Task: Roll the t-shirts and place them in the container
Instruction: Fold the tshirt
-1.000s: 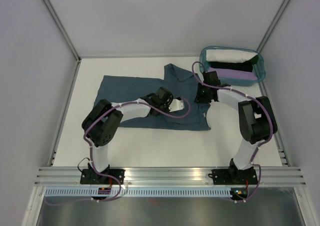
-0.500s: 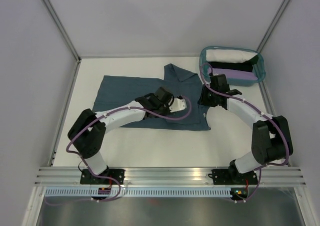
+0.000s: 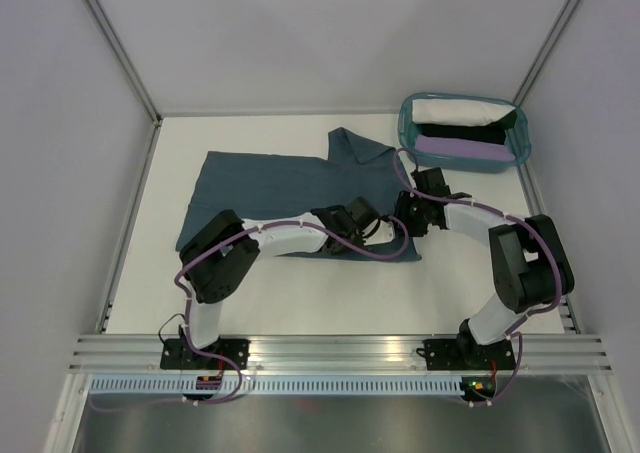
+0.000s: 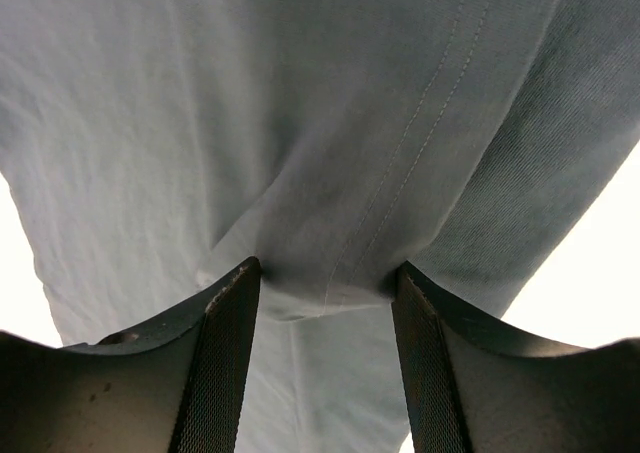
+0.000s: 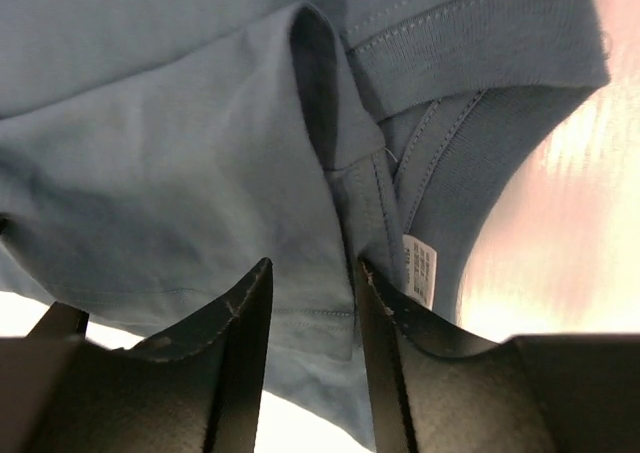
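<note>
Left gripper [image 4: 325, 278] and right gripper [image 5: 312, 268] straddle folds at the collar end of the slate-blue t-shirt [image 3: 270, 178], whether gripping unclear, likely to start rolling.

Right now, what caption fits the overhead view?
Left gripper and right gripper together on a spread slate-blue cotton t-shirt, teal plastic basket nearby.

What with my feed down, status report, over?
Left gripper, right gripper: jaws astride folds, grip unconfirmed. Blue t-shirt spread, unrolled. Teal basket stands clear, far right.
</note>
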You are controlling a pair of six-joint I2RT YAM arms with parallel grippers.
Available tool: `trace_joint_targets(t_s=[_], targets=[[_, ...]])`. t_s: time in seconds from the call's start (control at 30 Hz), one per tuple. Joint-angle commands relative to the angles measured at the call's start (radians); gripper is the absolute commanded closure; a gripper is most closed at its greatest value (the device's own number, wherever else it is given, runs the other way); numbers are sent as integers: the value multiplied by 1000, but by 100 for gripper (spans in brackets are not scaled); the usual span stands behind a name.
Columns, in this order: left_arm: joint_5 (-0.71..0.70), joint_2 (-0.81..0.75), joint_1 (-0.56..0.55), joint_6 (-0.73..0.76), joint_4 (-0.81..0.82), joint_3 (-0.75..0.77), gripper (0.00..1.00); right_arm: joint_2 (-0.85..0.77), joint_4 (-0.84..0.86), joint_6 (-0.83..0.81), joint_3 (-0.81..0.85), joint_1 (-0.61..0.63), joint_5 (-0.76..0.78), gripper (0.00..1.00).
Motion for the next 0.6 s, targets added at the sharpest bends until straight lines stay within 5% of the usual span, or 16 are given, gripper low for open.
trace_joint_targets(t_s=[0.0,0.4,0.57], targets=[[-17,46,-6,-48,21,20,40,27,54,15,-13,-1,-12,55],[-228,-46,-1,33,70,-52,43,53,25,-6,-21,-1,54,61],[-51,-121,-3,16,-52,-85,44,19,-7,-24,-6,-1,75,61]])
